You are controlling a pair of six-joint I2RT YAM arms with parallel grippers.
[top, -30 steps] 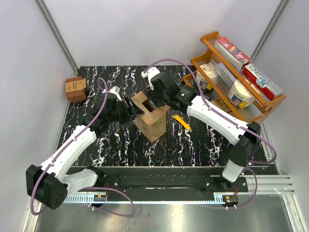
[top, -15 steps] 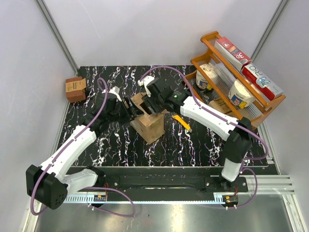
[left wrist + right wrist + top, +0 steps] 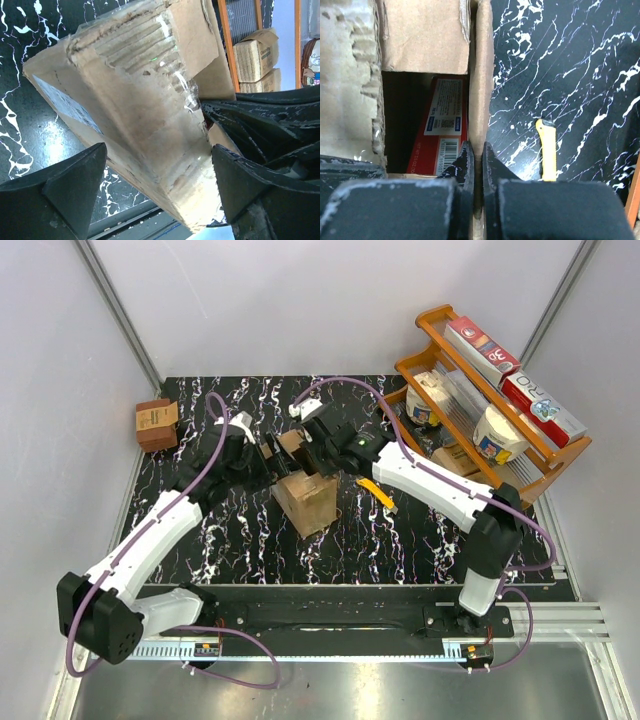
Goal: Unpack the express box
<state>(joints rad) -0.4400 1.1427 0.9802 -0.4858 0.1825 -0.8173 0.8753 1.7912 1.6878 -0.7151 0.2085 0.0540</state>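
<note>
The express box (image 3: 310, 505) stands mid-table with its flaps up, brown and corrugated. My right gripper (image 3: 315, 462) reaches down at its top from the right and is shut on the edge of one cardboard wall (image 3: 481, 75); the right wrist view shows both fingers (image 3: 465, 160) pinching that wall. Inside the box lies a red carton (image 3: 442, 130) with a white label and barcode. My left gripper (image 3: 157, 185) is open wide, its fingers on either side of a taped flap (image 3: 140, 100). In the top view the left gripper (image 3: 270, 453) sits at the box's left upper side.
A yellow utility knife (image 3: 378, 490) lies on the black marbled table just right of the box, also seen beside the wall as the knife (image 3: 549, 150). An orange rack (image 3: 440, 325) of goods fills the back right. A small darker brown box (image 3: 157, 422) sits far left.
My right gripper moved down onto the box and shut on its wall edge. My left gripper opened wider and edged toward the box. The box shifted slightly left.
</note>
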